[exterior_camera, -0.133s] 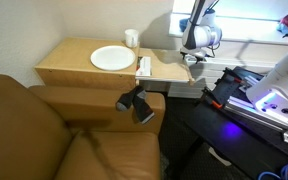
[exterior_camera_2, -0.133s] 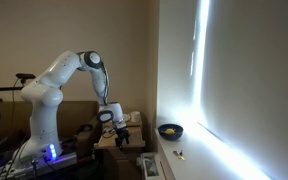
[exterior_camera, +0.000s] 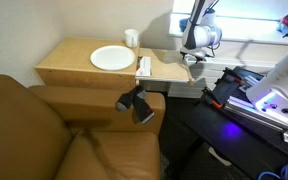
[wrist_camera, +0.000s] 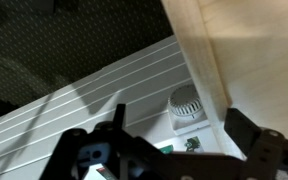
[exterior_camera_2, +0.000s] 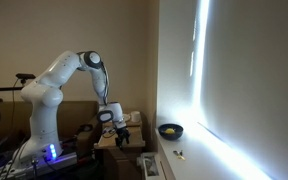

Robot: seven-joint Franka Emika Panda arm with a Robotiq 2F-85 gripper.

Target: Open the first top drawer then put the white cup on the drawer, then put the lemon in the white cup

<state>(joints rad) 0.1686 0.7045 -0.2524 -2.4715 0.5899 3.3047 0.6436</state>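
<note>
1. Step in hand, as judged: close of the drawer-opening step. First top drawer (exterior_camera: 167,68) drawn out from the table (exterior_camera: 69,65), directly beneath the jaws at its outer end.
2. Jaws: spread, pinching nothing. Fingers (wrist_camera: 92,155) set wide apart along the lower edge of the wrist view.
3. White cup (exterior_camera: 131,38): upright on the table top, well apart from the jaws, past the drawer's inner end and near the white plate (exterior_camera: 111,58). Not yet on the drawer.
4. Lemon (exterior_camera_2: 170,128): taken to be the yellow spot inside the dark blue bowl (exterior_camera_2: 162,131), well apart from the jaws toward the window. Too small to confirm.
5. Next move, as judged: rise clear of the drawer, cross to the cup, descend with jaws spread around its wall, close gently. Glossy wall, so slip likely. Avoid the plate.
6. View differences:
   - In an exterior view, cup, plate and drawer visible beside the brown sofa (exterior_camera: 44,130); bowl partly visible behind the arm.
   - In an exterior view, bowl and whole arm (exterior_camera_2: 64,72) visible; cup discernible on the table top.
   - In the wrist view, a ribbed white surface (wrist_camera: 84,95), a pale wood panel (wrist_camera: 246,50) and a round white fitting (wrist_camera: 186,103); cannot tell whether the panel belongs to the drawer.
</note>
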